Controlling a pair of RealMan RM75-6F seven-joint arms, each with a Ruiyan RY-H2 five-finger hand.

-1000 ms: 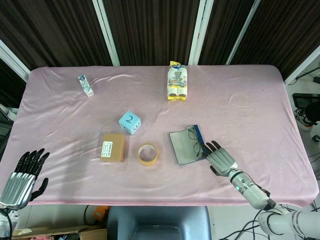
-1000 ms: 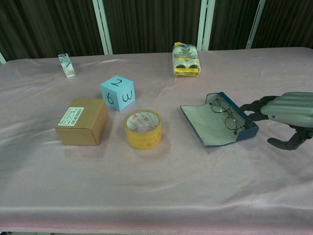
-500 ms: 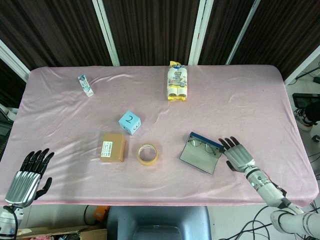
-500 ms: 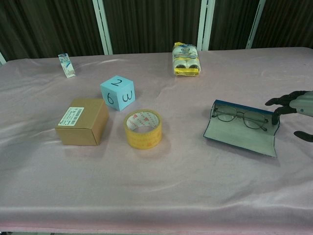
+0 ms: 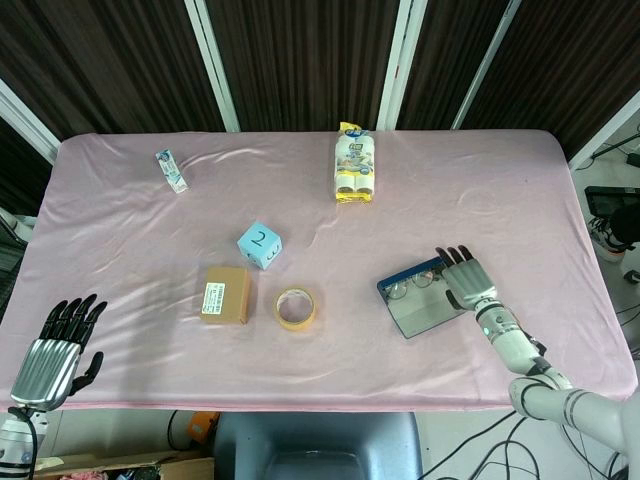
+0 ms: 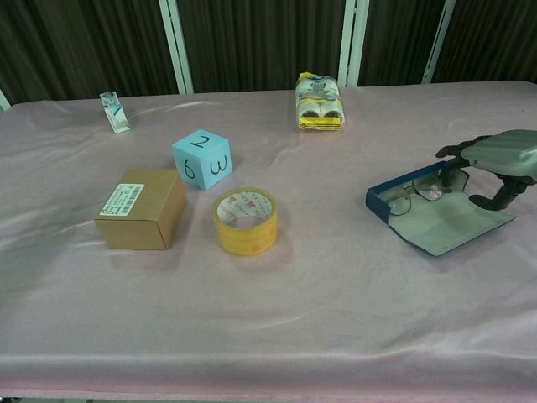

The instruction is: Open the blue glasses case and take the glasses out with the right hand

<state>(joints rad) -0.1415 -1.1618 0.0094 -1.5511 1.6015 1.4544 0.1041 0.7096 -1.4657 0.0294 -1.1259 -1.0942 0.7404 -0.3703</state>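
Observation:
The blue glasses case lies open on the pink cloth at the right, its grey lid flat toward the front. The thin-framed glasses rest in the blue tray. My right hand is at the case's right end, fingers stretched out over the tray's end near the glasses and thumb down by the lid's edge; I see nothing held in it. My left hand hovers at the table's front left corner with fingers spread and empty; the chest view does not show it.
A yellow tape roll, a cardboard box and a light blue numbered cube sit left of the case. A yellow package and a small tube lie at the back.
The open case has turned and slid to the right across the cloth with the right hand at its end. The right hand has moved right and further back. The left hand barely shifted.

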